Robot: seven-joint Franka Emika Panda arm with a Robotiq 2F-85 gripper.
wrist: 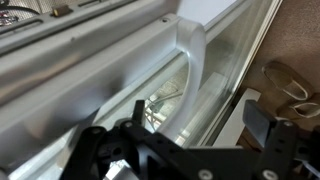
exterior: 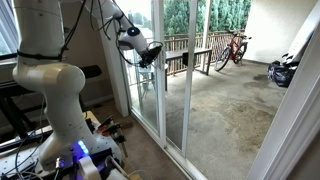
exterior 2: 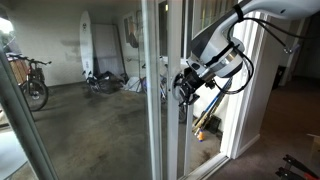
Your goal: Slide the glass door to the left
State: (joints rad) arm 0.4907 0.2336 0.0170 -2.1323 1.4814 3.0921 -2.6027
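The glass door [exterior: 150, 85] is a tall clear panel in a white frame; it also shows in an exterior view [exterior 2: 160, 110]. Its white curved loop handle [wrist: 190, 70] fills the middle of the wrist view. My gripper [wrist: 195, 115] is open, one dark finger on each side of the handle, not closed on it. In both exterior views the gripper [exterior: 150, 55] [exterior 2: 183, 85] sits right at the door's upright at about chest height.
A second white-framed glass panel [exterior: 185, 60] stands beside the door. Outside is a concrete patio with bicycles [exterior: 232, 48] [exterior 2: 30, 80] and a wooden railing [exterior: 185, 55]. The robot's white base [exterior: 60, 100] and cables lie indoors by the door.
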